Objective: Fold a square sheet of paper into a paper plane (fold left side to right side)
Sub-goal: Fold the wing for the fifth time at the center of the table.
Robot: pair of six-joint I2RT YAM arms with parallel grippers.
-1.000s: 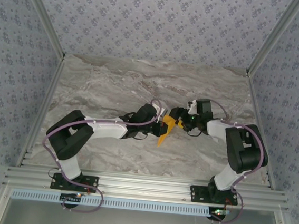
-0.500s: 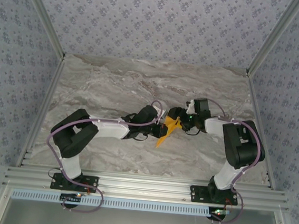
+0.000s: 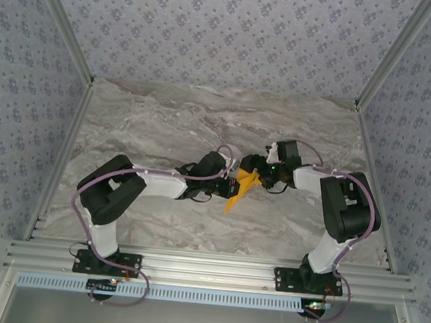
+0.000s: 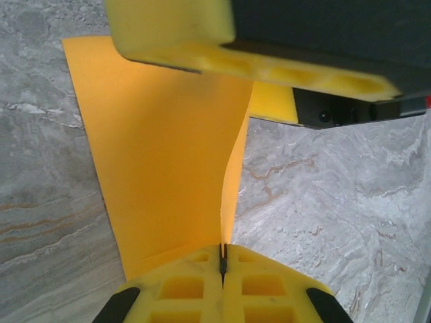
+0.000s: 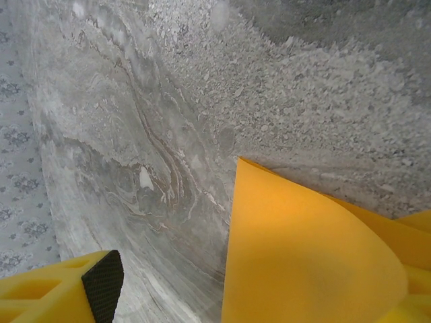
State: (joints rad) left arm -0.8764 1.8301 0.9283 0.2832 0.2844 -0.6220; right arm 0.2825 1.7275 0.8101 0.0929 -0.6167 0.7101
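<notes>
- On the marble table [image 3: 158, 118], we saw the orange paper [image 4: 161, 155] partly raised near the middle.
- Left gripper [image 4: 222, 266], at its 9 o'clock, pinched one edge tight; right gripper [image 3: 258, 173], at 2 o'clock, gaped empty.
- We judged the folding unfinished, with more creases ahead.

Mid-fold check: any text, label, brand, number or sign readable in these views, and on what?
None readable. The orange-yellow sheet of paper is plain, the left gripper clamped on it is bare yellow plastic, and the marble-look table and patterned walls carry only decoration, no lettering.
</notes>
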